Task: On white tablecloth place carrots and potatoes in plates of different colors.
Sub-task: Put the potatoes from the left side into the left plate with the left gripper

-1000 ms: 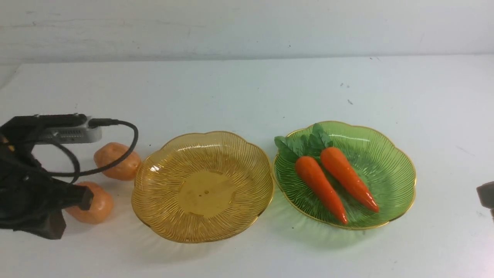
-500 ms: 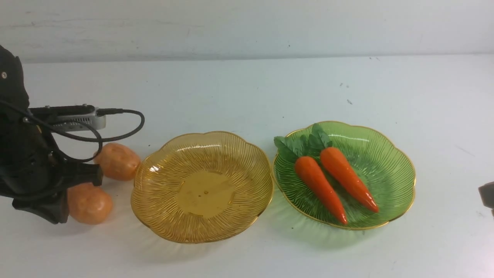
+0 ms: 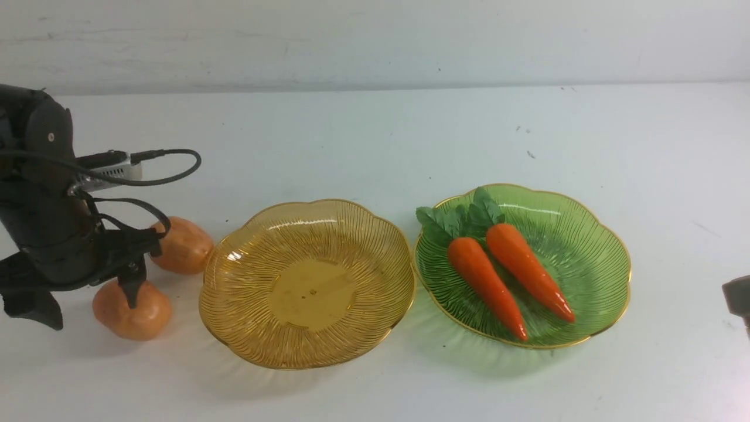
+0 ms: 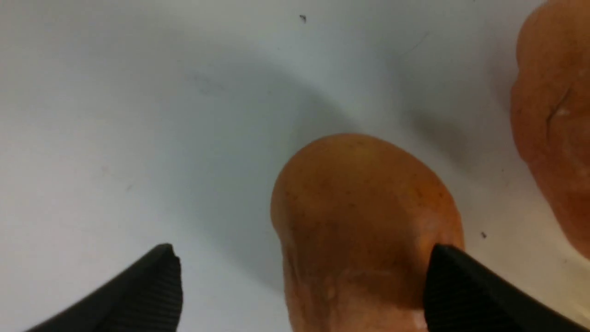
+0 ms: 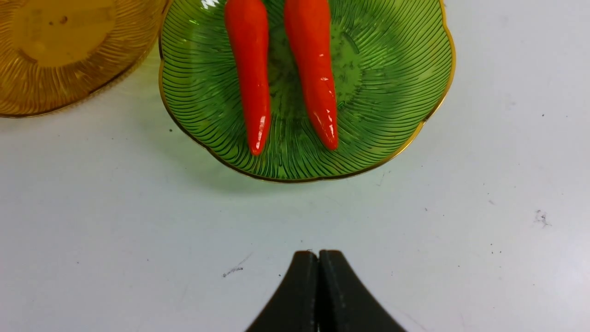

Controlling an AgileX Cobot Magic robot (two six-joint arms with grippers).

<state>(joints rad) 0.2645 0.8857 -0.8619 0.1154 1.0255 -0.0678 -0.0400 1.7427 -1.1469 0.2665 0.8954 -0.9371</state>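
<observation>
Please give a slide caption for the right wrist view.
Two orange toy carrots lie in the green ribbed plastic plate beyond the shut right gripper.

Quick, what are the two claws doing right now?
Left gripper: open, jaws still above the nearer potato, not clamped on it.
Right gripper: shut, holding nothing.

Carrots (image 3: 486,284) in right plate (image 3: 597,264), potatoes (image 3: 184,246) on tablecloth (image 3: 375,135) left of other plate (image 3: 363,246)

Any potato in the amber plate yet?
No: the amber plate holds nothing, and the far potato and the near potato both lie on the white tablecloth beside it.
</observation>
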